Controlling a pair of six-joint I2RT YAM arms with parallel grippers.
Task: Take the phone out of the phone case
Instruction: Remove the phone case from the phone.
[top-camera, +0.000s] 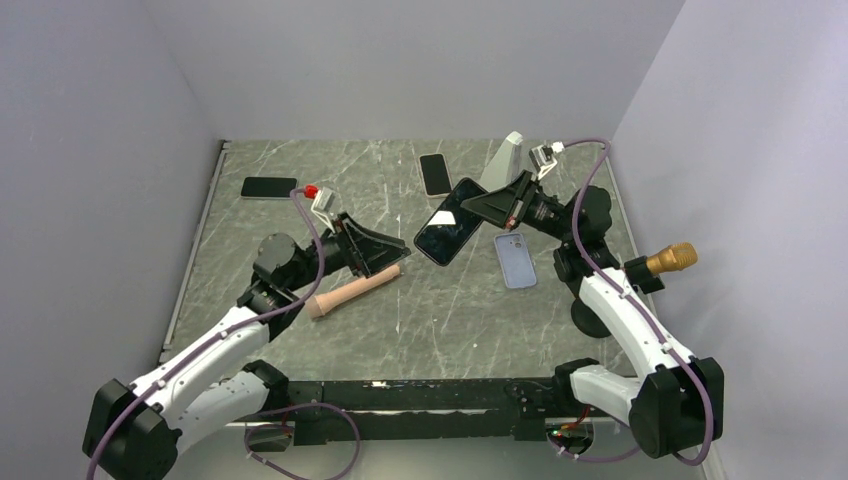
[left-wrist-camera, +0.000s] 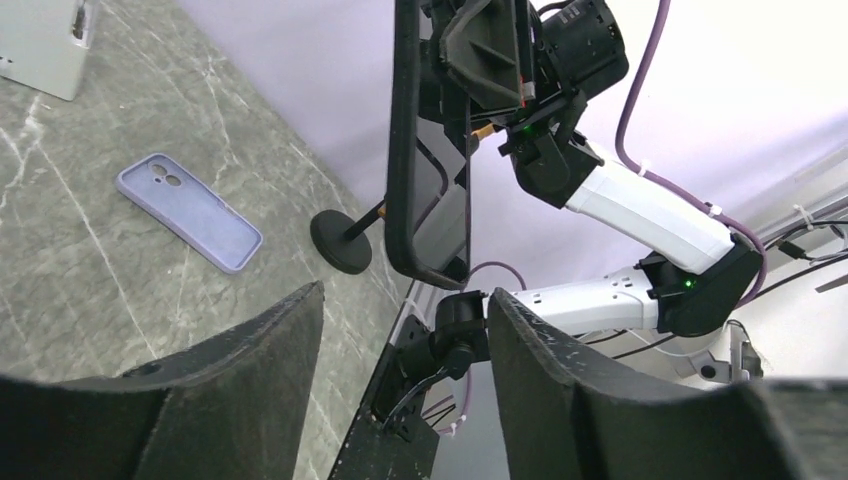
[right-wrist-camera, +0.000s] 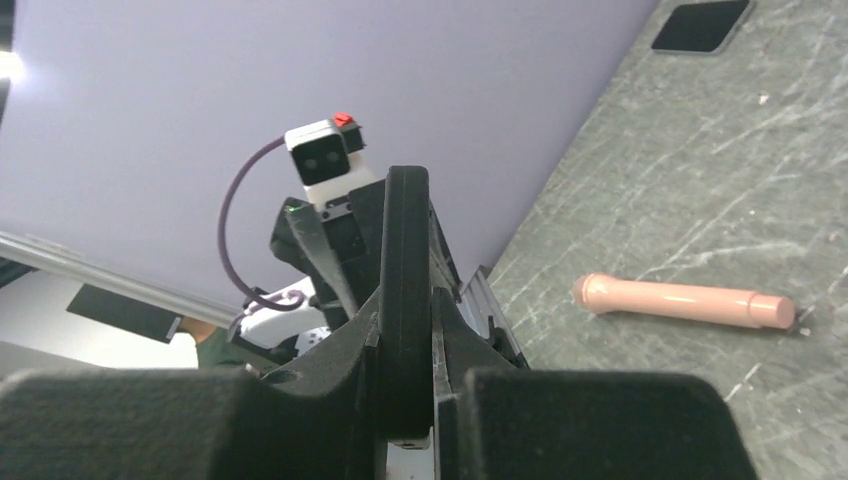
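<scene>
Grey marbled table (top-camera: 440, 325), pale lilac walls (top-camera: 100, 120). Right gripper (top-camera: 480, 206) clamps the black phone (top-camera: 450, 225) just left of the lavender case (top-camera: 515, 260). Left gripper (top-camera: 395, 255) gapes wide farther left.

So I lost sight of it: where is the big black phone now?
Top view, right of centre: the black phone hangs above the table in the right claw, the lilac case lying just beside it.

The phone (top-camera: 449, 222), black with a glossy screen, sits inside its thick black phone case (left-wrist-camera: 401, 150), tilted above the counter (top-camera: 440, 325).
</scene>
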